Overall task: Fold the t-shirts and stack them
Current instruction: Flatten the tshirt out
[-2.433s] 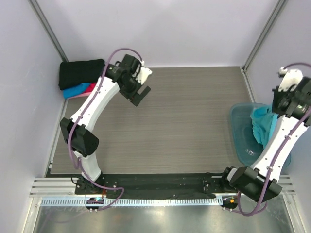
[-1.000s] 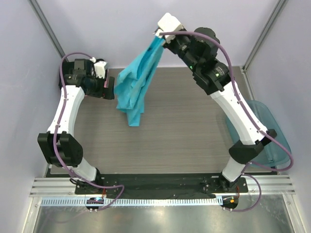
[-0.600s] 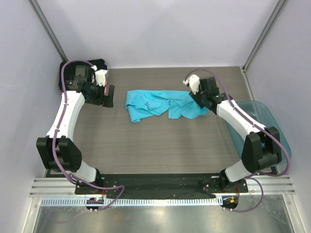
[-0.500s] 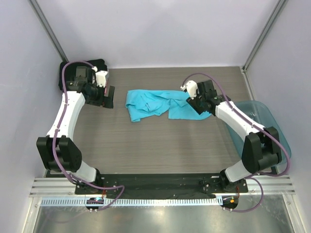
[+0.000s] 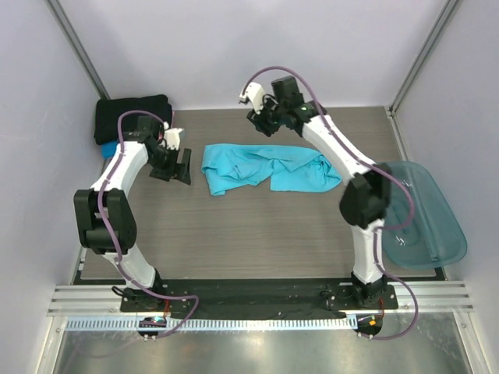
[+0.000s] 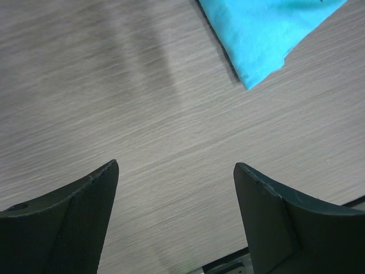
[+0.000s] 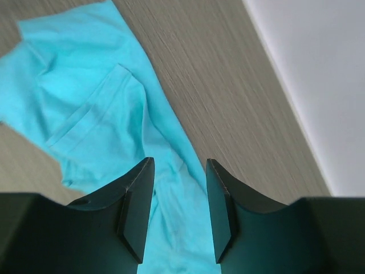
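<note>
Flatten before folding. With the turquoise shirt (image 5: 269, 167) lying rumpled and bunched mid-bench (image 5: 257, 226), held by nothing, take hold at two opposite edges and draw apart until smooth. With the left gripper (image 5: 183, 165) just left of the turquoise shirt, spread wide and empty, go for the nearest corner. Come in low, pinching cloth only, not scraping the wood. With the right gripper (image 5: 261, 125) just beyond the turquoise shirt's far edge, parted a little and likewise empty, drop onto the far hem. Avoid catching two layers at once.

Counted: one turquoise shirt. Far left of it, one folded black shirt (image 5: 131, 117) over a sliver of one blue shirt (image 5: 109, 148) — a bit of a red third visible from here. Right of it, one tub (image 5: 421, 218). Two grippers.
</note>
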`<state>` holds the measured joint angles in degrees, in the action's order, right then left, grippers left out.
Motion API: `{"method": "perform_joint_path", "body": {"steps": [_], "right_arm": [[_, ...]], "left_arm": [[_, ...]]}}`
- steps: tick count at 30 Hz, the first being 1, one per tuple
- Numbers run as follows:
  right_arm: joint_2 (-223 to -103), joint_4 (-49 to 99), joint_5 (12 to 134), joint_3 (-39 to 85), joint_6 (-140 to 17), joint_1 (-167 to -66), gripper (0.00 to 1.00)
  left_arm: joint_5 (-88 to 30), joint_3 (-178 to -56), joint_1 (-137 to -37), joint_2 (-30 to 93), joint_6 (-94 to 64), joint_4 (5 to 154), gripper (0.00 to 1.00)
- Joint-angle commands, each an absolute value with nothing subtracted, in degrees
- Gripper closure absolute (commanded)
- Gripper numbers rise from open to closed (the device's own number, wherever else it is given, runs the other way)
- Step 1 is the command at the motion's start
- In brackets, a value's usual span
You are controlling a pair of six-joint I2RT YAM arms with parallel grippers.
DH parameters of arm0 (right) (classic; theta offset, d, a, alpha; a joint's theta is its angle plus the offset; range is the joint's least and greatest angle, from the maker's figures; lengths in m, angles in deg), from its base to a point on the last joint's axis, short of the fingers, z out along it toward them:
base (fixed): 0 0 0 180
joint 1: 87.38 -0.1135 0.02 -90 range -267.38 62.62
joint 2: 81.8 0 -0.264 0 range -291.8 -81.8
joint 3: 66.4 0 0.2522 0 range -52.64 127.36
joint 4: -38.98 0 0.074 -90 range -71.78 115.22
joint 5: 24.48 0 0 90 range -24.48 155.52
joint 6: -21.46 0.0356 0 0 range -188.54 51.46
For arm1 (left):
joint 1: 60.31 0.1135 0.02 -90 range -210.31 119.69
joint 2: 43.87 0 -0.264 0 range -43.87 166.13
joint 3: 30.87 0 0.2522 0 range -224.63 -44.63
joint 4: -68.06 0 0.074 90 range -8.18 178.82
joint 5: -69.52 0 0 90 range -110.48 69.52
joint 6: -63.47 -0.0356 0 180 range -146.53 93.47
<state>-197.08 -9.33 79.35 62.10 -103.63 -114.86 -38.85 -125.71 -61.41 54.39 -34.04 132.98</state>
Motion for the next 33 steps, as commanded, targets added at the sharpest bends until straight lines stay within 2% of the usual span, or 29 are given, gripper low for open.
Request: {"method": "perform_joint_path", "body": {"steps": [1,3,8,13,33], "right_arm": [[-209.5,-19.2,81.8,72.7,-105.4,-114.5,0.53],[-213.5,-20.7,81.8,79.7,-106.1,-114.5,0.53],[-222.1,-20.3,82.0,85.8,-109.6,-115.0,0.52],[-223.6,-18.9,83.2,84.2,-110.8,-115.1,0.5],[-222.7,-12.4,83.6,79.3,-107.2,-116.5,0.48]], "left_arm": [[-43.8,-125.2,-60.9,54.0,-32.5,130.9,0.18],[-44.8,-125.2,-60.9,54.7,-31.5,130.3,0.19],[-48.4,-127.4,-60.9,59.6,-30.8,130.9,0.21],[-51.8,-129.6,-61.2,64.7,-30.7,133.0,0.27],[-49.8,-131.0,-62.1,65.9,-30.8,133.8,0.26]]}}
